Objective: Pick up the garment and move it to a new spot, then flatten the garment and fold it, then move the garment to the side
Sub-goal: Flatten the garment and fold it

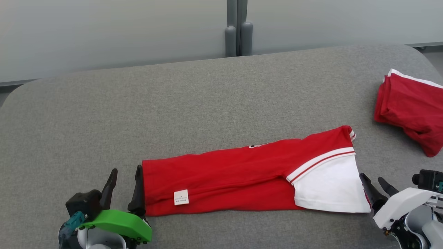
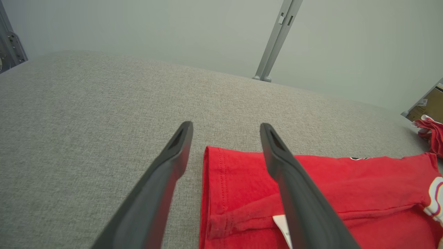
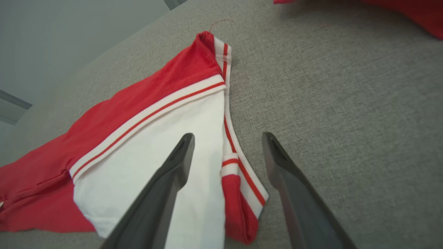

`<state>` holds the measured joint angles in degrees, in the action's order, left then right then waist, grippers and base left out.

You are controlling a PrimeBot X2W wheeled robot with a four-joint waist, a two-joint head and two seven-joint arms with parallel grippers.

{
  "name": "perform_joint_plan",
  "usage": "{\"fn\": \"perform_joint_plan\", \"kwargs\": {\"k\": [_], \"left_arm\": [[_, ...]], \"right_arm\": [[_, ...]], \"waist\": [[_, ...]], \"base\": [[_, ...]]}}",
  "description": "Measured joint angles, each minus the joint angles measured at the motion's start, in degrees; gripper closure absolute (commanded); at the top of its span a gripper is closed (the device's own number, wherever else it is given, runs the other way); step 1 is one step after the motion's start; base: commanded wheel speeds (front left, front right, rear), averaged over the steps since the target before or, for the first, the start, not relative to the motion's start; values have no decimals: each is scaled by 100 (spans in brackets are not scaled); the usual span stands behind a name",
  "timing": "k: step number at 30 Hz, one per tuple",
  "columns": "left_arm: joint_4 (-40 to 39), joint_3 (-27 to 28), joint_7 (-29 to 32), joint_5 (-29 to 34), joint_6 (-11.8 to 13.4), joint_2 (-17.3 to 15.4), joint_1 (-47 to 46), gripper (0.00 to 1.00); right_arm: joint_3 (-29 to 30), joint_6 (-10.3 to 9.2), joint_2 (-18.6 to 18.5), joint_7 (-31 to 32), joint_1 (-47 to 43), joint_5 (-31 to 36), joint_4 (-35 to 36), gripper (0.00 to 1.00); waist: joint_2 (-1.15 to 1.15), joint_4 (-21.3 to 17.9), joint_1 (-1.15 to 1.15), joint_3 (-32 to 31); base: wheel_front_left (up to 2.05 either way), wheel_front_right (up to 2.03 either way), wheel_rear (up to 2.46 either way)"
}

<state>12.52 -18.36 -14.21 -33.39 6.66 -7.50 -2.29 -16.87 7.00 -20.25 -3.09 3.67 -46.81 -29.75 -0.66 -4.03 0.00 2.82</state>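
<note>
A red garment (image 1: 235, 176) with a white sleeve and red-and-white trim lies folded into a long band across the grey table (image 1: 207, 103). My left gripper (image 1: 124, 173) stands open at the band's left end, its right finger touching the hem. The left wrist view shows that red hem edge (image 2: 214, 180) between the open fingers (image 2: 162, 180). My right gripper (image 1: 375, 180) stands open at the white sleeve end. Seen from the right wrist, the striped collar edge (image 3: 238, 173) lies between the two fingers, with the white sleeve (image 3: 155, 152) under the left one.
A second red garment (image 1: 412, 107) with white trim lies bunched at the table's right edge. A grey wall with a vertical post (image 1: 238, 27) runs behind the table. A cardboard box (image 2: 427, 107) shows at the far right of the left wrist view.
</note>
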Motion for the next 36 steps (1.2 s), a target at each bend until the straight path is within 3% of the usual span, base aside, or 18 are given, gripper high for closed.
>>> {"fn": "perform_joint_plan", "kwargs": {"k": [19,20,21,22,23,24,26,36], "left_arm": [[-276,135,105,142,16,62,-1,0],[-279,148,107,143,16,62,-1,0],[-287,154,107,149,16,62,-1,0],[-291,156,107,168,16,62,-1,0],[-300,158,108,189,16,63,-1,0],[-311,163,108,193,16,63,-1,0],[-328,174,109,198,16,65,-1,0],[-371,368,114,199,18,76,18,0]], "right_arm": [[-164,-55,-63,972,800,-80,-706,0],[-189,-55,-59,981,850,-80,-724,14],[-219,-54,-59,1011,893,-79,-735,44],[-240,-54,-58,1032,926,-76,-736,44],[-259,-54,-56,1049,951,-73,-740,59],[-287,-53,-56,1070,981,-68,-748,67],[-338,-49,-55,1080,1022,-53,-754,98],[-423,-20,-147,1021,1171,24,-717,100]], "waist": [[0,473,0,402],[0,485,0,415],[0,495,0,425],[0,501,0,432],[0,506,0,437],[0,510,0,441],[0,513,0,445],[0,439,0,417]], "base": [[0,0,0],[0,0,0],[0,0,0],[0,0,0],[0,0,0],[0,0,0],[0,0,0],[0,0,0]]}}
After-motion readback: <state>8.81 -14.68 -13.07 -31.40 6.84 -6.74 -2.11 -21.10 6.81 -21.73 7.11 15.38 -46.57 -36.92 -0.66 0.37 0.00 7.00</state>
